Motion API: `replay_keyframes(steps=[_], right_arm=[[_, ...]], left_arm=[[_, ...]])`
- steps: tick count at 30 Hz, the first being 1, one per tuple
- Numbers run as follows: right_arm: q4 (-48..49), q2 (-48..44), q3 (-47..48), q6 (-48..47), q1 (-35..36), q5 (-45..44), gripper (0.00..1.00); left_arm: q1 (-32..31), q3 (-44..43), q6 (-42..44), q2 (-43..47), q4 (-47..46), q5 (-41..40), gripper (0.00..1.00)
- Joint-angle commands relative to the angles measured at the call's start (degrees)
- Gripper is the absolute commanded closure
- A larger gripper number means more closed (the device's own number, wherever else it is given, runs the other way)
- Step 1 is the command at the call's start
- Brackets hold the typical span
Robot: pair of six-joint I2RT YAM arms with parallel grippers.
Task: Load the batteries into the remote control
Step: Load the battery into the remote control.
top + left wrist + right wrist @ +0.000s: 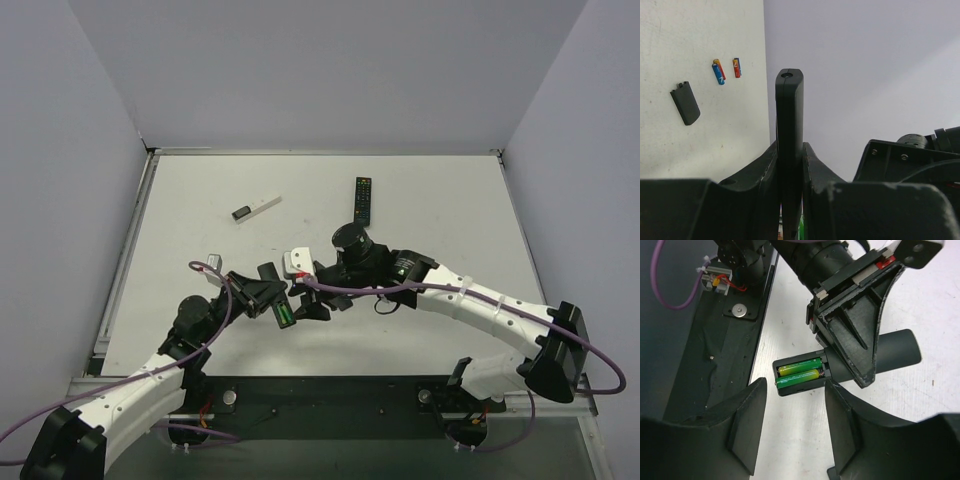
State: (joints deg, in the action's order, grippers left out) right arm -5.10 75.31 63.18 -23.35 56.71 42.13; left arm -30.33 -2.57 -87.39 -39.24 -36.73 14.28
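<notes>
From where I stand, the left gripper (789,160) is clamped tight on the slim matte-black bar of a remote control (789,105). It grips the bar partway along its length and holds it up off the white table (440,200), close to the near edge, between the two arms. The compartment end pokes out past the fingers with its back open, and two glossy green cylindrical cells (800,371) lie side by side inside. The right gripper (792,425) hovers just over that open bay, its fingers (747,420) parted roughly halfway with nothing between them.

To my eye the loading looks nearly done, so what counts now is seating the cells and closing up. I can't tell from here whether both cells sit fully down against their contacts. I'd have the right arm press each one flat with a single fingertip, lightly and square to the bay, so the remote isn't levered out of the other grip. The left side should hold the bar firm and level, because a tilt could let a cell roll out.

The small black plastic back cover (685,103) lies flat on the table near the spare blue, red and orange batteries (719,72). It is thin, so I'd pinch it by its long edges and slide it on in line with the bay.
</notes>
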Motion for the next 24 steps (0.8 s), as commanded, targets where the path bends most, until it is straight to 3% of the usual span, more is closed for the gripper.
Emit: replay_keyframes(steps=[1, 11, 24], right_arm=[[1.77, 2.03, 0.02, -5.38, 0.68, 4.98, 0.57], [-0.78, 4.49, 0.63, -6.70, 1.04, 5.86, 0.69], [-1.14, 5.55, 0.81, -6.53, 1.74, 5.07, 0.69]], left_arm=[[0.00, -3.41, 0.82, 0.83, -4.49, 1.54, 1.00], [0.00, -4.55, 1.61, 0.75, -3.96, 2.24, 1.00], [0.00, -4.81, 1.70, 0.31, -4.05, 2.42, 1.00]])
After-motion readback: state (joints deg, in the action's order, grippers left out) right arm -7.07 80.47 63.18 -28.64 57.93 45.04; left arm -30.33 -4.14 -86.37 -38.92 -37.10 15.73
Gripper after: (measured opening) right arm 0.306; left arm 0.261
